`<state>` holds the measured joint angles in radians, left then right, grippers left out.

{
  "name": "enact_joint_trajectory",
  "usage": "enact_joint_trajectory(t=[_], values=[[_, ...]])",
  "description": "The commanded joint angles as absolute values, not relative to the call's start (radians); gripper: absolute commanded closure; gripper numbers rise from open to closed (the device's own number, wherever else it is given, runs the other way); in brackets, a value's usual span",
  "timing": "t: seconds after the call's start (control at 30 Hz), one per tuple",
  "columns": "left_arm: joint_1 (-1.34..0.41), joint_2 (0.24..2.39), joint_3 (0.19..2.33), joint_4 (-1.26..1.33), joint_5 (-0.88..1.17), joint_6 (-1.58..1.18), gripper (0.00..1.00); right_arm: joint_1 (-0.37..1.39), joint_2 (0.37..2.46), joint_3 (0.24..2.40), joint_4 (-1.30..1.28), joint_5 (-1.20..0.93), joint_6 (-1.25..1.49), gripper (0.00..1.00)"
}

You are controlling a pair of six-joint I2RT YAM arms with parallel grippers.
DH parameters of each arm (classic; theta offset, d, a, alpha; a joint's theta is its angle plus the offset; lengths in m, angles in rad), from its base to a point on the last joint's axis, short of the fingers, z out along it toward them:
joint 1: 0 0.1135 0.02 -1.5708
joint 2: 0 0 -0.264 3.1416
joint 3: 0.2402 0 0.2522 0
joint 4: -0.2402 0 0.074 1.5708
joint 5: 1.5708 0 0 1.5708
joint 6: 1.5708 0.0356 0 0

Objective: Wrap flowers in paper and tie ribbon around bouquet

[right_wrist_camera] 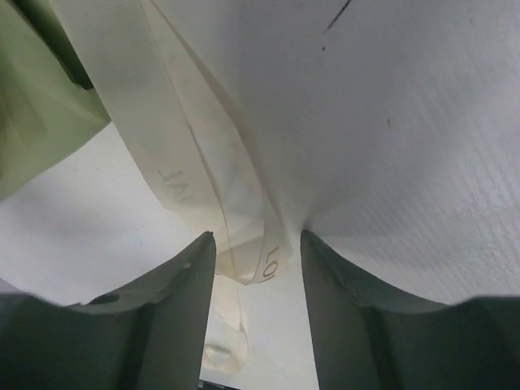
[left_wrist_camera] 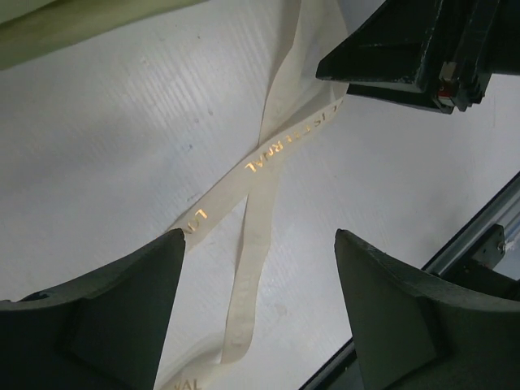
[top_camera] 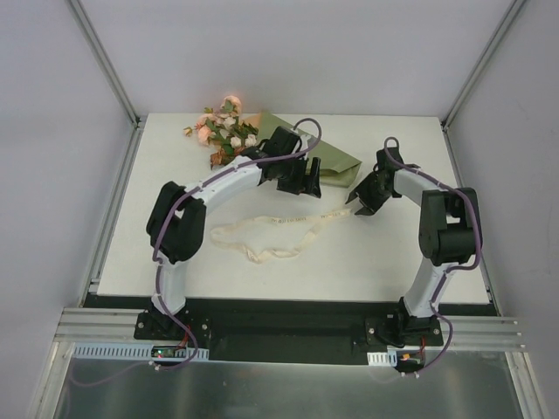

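Since my left hand [left_wrist_camera: 258, 240] and right hand [right_wrist_camera: 256, 236] both gape over the limp ribbon [left_wrist_camera: 262, 160], closing could miss it.

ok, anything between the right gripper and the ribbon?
Nothing visible. The ribbon has its folded end in the gap between the open jaws of the right gripper, above the bare table. The paper lies off to one side, not in the path.
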<state>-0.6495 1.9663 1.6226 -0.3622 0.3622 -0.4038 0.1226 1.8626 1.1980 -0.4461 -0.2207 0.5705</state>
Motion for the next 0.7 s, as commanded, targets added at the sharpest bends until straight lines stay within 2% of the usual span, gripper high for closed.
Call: enact_joint_trajectory(t=[0.0,0.07,0.1,0.17,0.37,0.43,0.57,0.67], values=[[-0.681,2.046,1.744,-0.350,0.359,-0.342,0.25,0.124,1.884,1.184,-0.384,-0.192,0.692,0.63],[-0.695,2.110,1.811,-0.354,0.360,-0.301,0.25,0.124,1.868,1.155,-0.380,-0.184,0.693,0.74],[-0.698,2.132,1.859,-0.353,0.359,-0.289,0.23,0.121,1.850,1.132,-0.379,-0.175,0.690,0.88],[-0.713,2.198,1.908,-0.353,0.345,-0.261,0.23,0.123,1.761,1.042,-0.370,-0.140,0.681,1.00],[-0.796,2.379,2.111,-0.356,0.220,-0.177,0.23,0.120,1.435,0.798,-0.345,-0.061,0.660,0.99],[-0.816,2.431,2.167,-0.356,0.166,-0.158,0.26,0.118,1.375,0.729,-0.337,-0.060,0.661,1.00],[-0.842,2.505,2.224,-0.356,0.198,-0.181,0.29,0.118,1.223,0.660,-0.345,-0.045,0.661,1.00],[-0.864,2.533,2.240,-0.357,0.216,-0.178,0.26,0.114,1.163,0.621,-0.357,-0.009,0.658,0.99]])
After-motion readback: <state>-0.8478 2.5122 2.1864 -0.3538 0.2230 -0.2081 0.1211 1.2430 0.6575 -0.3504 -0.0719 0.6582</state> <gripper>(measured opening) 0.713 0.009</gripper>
